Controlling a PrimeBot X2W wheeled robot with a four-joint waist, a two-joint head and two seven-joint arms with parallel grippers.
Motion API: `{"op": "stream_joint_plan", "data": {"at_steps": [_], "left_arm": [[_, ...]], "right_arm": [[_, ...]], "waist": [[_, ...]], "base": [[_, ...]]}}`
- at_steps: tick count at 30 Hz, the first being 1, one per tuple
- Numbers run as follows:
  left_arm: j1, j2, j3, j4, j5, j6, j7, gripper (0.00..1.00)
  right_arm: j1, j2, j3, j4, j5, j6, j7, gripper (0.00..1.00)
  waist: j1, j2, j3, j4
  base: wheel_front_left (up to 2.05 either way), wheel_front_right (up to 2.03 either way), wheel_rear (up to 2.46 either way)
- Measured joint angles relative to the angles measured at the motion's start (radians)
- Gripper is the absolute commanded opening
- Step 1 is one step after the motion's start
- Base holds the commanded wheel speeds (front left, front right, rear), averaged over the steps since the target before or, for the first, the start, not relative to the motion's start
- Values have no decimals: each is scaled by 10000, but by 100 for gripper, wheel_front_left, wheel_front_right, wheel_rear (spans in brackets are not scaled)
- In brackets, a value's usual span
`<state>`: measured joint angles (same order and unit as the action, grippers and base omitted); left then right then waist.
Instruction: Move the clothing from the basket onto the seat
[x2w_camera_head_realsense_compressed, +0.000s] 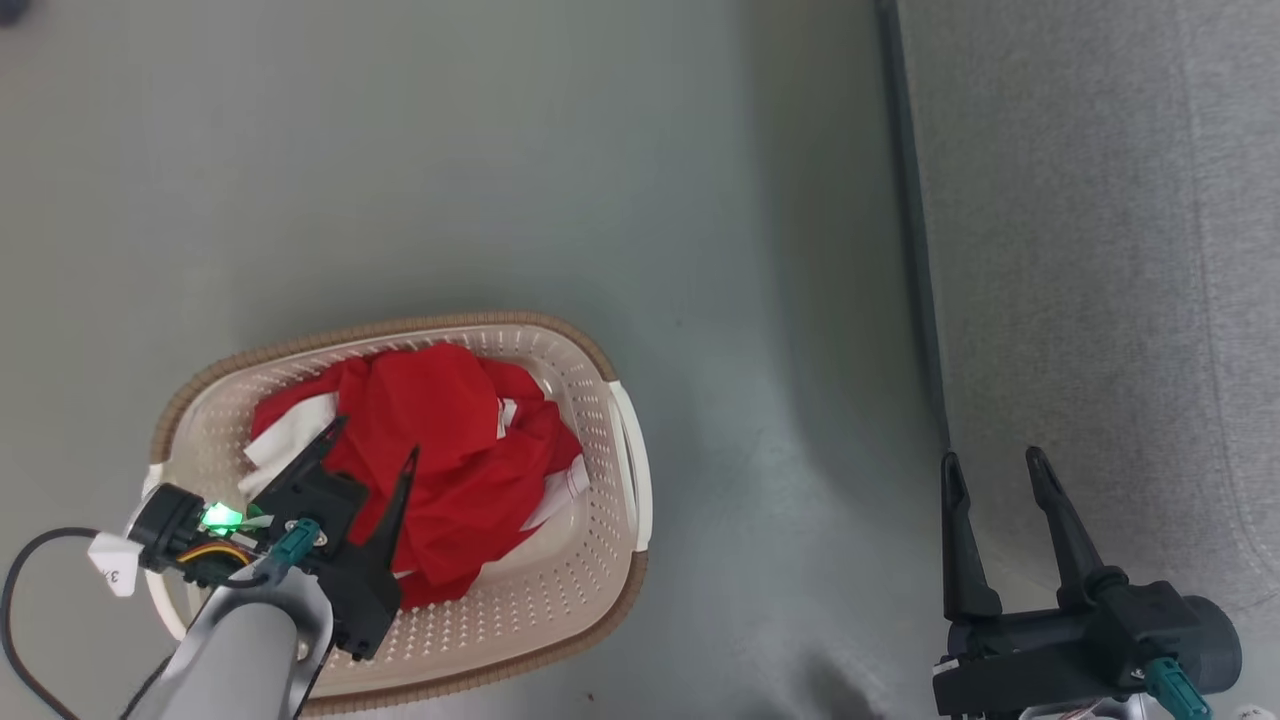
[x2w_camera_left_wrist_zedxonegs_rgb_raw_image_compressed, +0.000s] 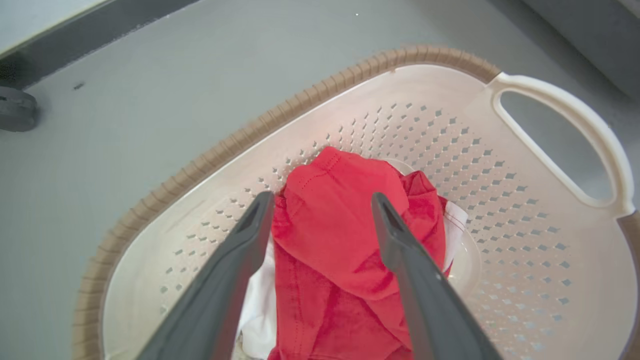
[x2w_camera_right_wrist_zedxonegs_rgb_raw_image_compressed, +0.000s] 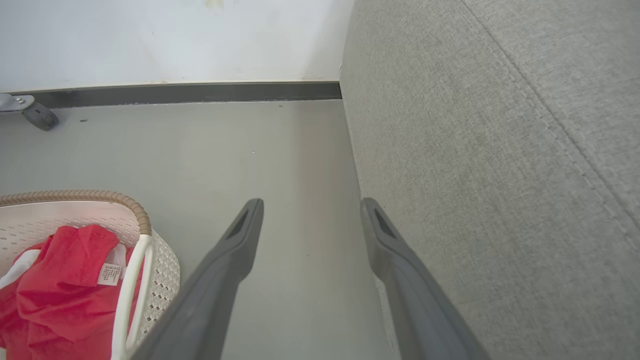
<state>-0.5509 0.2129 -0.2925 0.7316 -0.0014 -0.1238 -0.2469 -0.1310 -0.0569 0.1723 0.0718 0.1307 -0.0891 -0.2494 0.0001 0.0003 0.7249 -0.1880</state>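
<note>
The red clothing (x2w_camera_head_realsense_compressed: 440, 450) with white panels lies heaped in the cream basket (x2w_camera_head_realsense_compressed: 590, 440) with a brown rim on the floor at the lower left. My left gripper (x2w_camera_head_realsense_compressed: 372, 442) hangs open just above the heap. In the left wrist view its two fingers straddle a raised red fold of the clothing (x2w_camera_left_wrist_zedxonegs_rgb_raw_image_compressed: 330, 220) inside the basket (x2w_camera_left_wrist_zedxonegs_rgb_raw_image_compressed: 500, 210), with nothing gripped. My right gripper (x2w_camera_head_realsense_compressed: 990, 465) stands open over the floor at the edge of the grey seat (x2w_camera_head_realsense_compressed: 1100, 250). The right wrist view shows that gripper (x2w_camera_right_wrist_zedxonegs_rgb_raw_image_compressed: 310, 205) empty, the seat (x2w_camera_right_wrist_zedxonegs_rgb_raw_image_compressed: 490, 150) on its right, and the basket (x2w_camera_right_wrist_zedxonegs_rgb_raw_image_compressed: 132, 280) with the clothing (x2w_camera_right_wrist_zedxonegs_rgb_raw_image_compressed: 60, 290) at lower left.
Grey floor (x2w_camera_head_realsense_compressed: 500, 150) stretches between the basket and the seat. A dark skirting runs along the white wall (x2w_camera_right_wrist_zedxonegs_rgb_raw_image_compressed: 175, 92). A castor wheel (x2w_camera_right_wrist_zedxonegs_rgb_raw_image_compressed: 37, 114) sits near the wall at far left. A cable with a paper tag (x2w_camera_head_realsense_compressed: 112, 565) hangs from my left wrist.
</note>
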Motion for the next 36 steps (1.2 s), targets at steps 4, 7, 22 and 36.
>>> {"op": "stream_joint_plan", "data": {"at_steps": [4,7,22,36], "left_arm": [[-402,-17,-104,834,8,-8,178,100],[-678,-144,-117,1241,-86,-10,247,100],[-1642,-573,-84,2934,-1273,-84,663,100],[-2953,-1116,-107,3852,-2414,-84,1590,100]], "right_arm": [[-81,21,31,-128,-58,-4,0,100],[-80,31,25,-263,-79,-81,0,100],[-60,71,291,-575,-86,-151,0,100],[45,86,407,-1275,-506,-213,-2,100]], "waist": [[0,0,550,20],[0,0,798,39],[-1,-2,1340,-48],[-1,-2,1787,-43]], "base": [[0,0,0],[0,0,0],[0,0,0],[0,0,0]]}}
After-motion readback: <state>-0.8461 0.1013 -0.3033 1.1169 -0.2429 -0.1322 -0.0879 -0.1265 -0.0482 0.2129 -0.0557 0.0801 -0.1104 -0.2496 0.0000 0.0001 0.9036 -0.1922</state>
